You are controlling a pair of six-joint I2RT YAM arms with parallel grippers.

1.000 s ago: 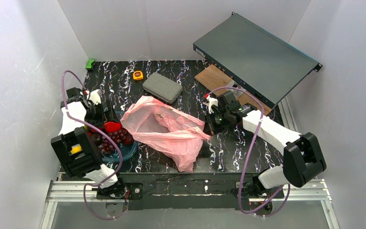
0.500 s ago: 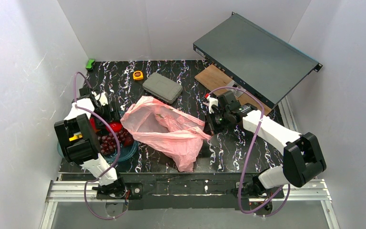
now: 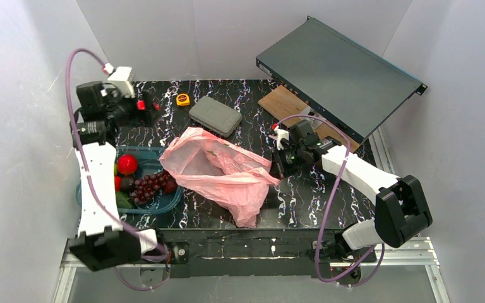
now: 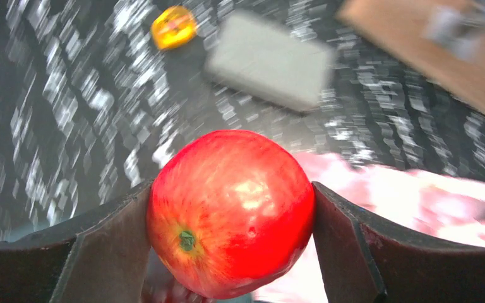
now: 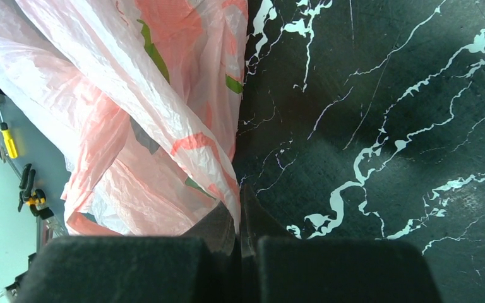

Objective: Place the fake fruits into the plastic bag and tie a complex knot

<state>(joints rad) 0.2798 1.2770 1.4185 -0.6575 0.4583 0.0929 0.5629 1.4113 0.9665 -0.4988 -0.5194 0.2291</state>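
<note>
There's the apple [image 4: 230,211] clamped in the left gripper [image 3: 140,107] high over the table's [image 3: 303,202] far-left corner, right gripper [image 5: 240,221] pinched shut on the bag [image 3: 218,170] mid-table, so swing across, lower into the open mouth, then release.

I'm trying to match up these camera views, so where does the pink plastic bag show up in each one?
Top external: the plastic bag lies open at mid-table.
Left wrist: a pink blur at lower right, behind the red fruit.
Right wrist: it fills the left half, pinched in the right gripper at the bottom.
Shared landmark: the black white-veined tabletop, seen in all three.
</note>
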